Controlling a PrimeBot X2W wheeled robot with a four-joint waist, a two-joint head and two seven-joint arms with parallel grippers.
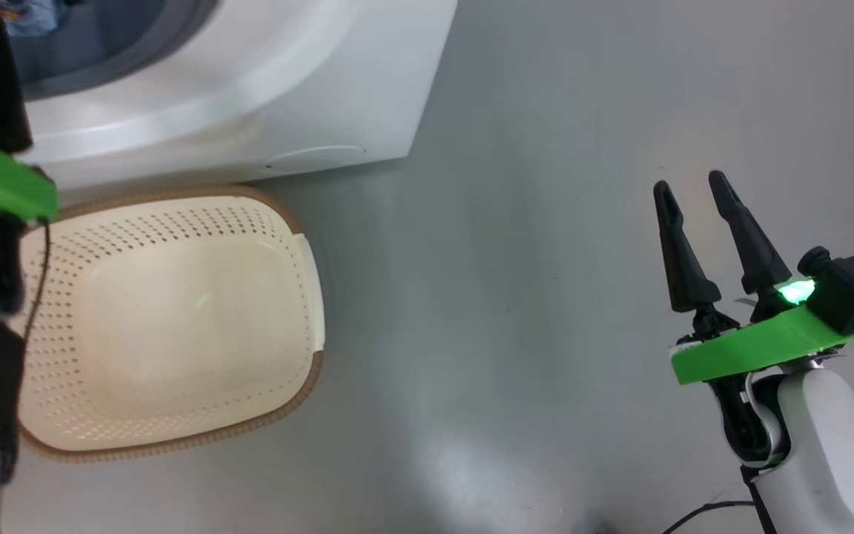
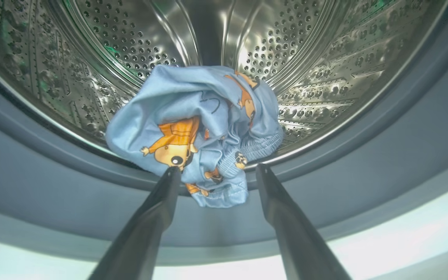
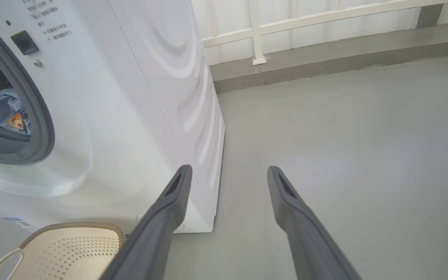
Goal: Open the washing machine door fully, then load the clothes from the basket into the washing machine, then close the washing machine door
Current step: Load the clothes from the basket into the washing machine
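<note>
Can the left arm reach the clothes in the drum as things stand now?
Probably yes. The left end effector is open and points straight at the clothes, which lie at the front edge of the drum, spilling over the seal. Nothing stands between them.

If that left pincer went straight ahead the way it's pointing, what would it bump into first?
Most likely the clothes, bunched at the front edge of the drum just beyond the open left pincer; depth is hard to judge.
</note>
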